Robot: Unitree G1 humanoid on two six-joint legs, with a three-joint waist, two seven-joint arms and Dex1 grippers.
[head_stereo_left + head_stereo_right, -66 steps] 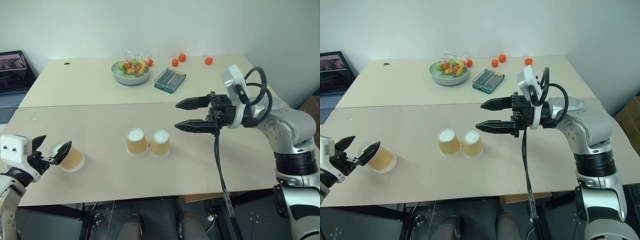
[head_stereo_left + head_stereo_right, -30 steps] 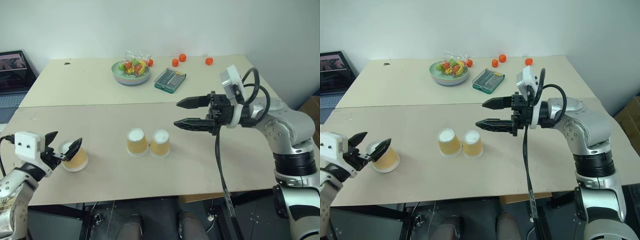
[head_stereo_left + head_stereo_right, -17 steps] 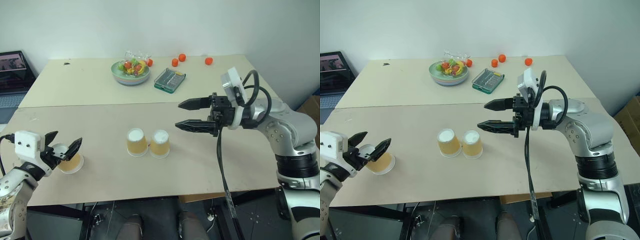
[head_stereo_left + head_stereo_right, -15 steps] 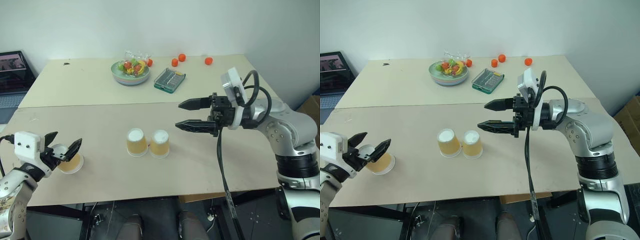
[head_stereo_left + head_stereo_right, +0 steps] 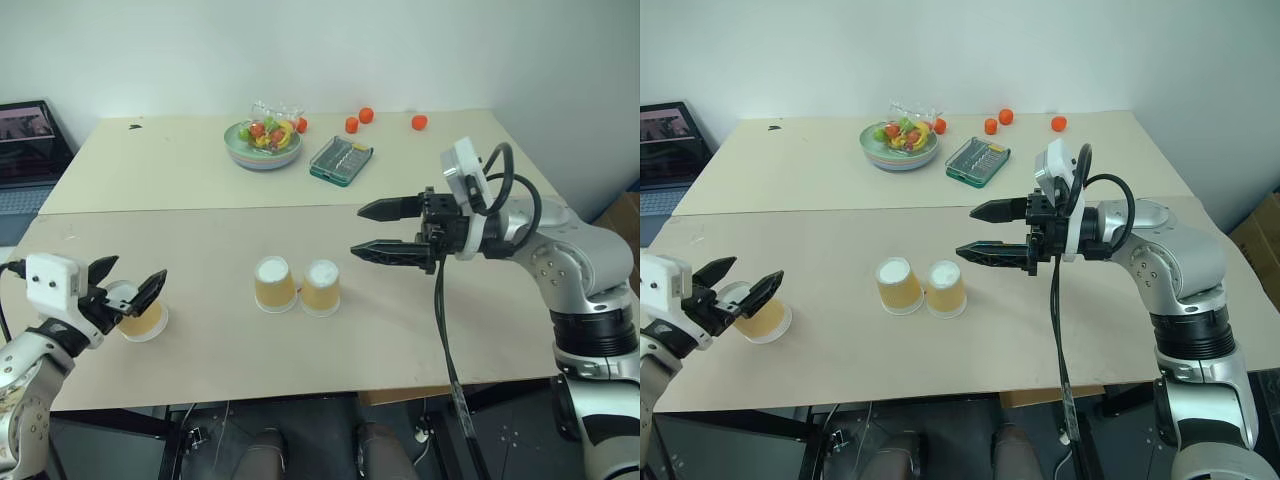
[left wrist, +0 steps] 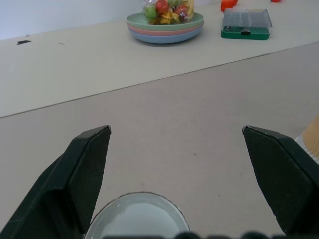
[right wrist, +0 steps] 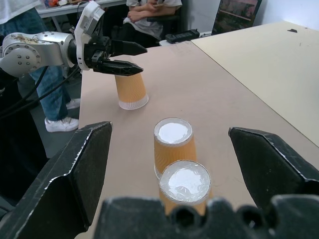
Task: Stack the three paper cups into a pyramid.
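Pincers both released: left pincer (image 5: 128,296) straddles one inverted paper cup (image 5: 142,318); right pincer (image 5: 372,230) hovers beyond two cups (image 5: 298,286) on the desk (image 5: 200,250).

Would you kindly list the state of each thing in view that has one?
Left cup: upside down on table, between open jaws, not gripped.
Two middle cups: upside down, side by side, unstacked.
Left gripper: open.
Right gripper: open, empty.
Green case: closed.

Matt ribbed paper cups (image 5: 298,285) stand on a smooth, matt plain beige table (image 5: 420,330); the right gripper (image 5: 383,229) has scuffed, matt black plastic fingers.
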